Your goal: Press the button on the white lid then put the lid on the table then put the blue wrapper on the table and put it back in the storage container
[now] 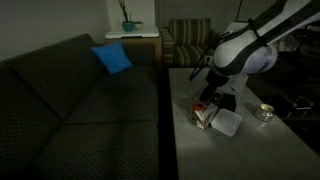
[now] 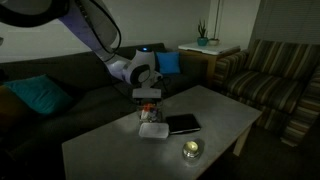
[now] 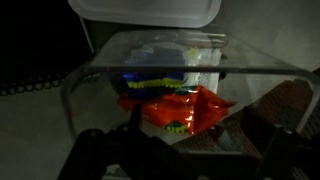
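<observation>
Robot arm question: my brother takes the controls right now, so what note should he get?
End effector: open, empty, hovering over the storage container.
White lid: off, flat on the table beside the container.
Blue wrapper: inside the container, next to an orange-red wrapper.
Done: lid removed and set down.
Left: blue wrapper onto the table, then back in, unless that already happened; cannot tell.

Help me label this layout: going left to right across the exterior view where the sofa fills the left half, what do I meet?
Blue cushion → storage container → white lid → small round dish.
</observation>
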You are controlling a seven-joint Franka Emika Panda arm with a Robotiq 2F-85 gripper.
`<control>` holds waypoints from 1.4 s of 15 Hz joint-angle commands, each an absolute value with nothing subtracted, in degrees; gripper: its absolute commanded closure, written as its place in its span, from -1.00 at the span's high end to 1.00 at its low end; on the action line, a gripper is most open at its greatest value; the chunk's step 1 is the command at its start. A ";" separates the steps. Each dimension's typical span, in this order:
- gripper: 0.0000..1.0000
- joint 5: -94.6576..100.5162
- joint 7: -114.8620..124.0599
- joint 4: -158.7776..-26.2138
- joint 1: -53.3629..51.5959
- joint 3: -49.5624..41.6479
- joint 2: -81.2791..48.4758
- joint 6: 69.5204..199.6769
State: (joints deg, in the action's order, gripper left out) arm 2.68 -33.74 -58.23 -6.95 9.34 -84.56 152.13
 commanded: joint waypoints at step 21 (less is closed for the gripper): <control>1.00 -17.79 -51.56 -65.38 -5.35 11.18 -84.54 164.85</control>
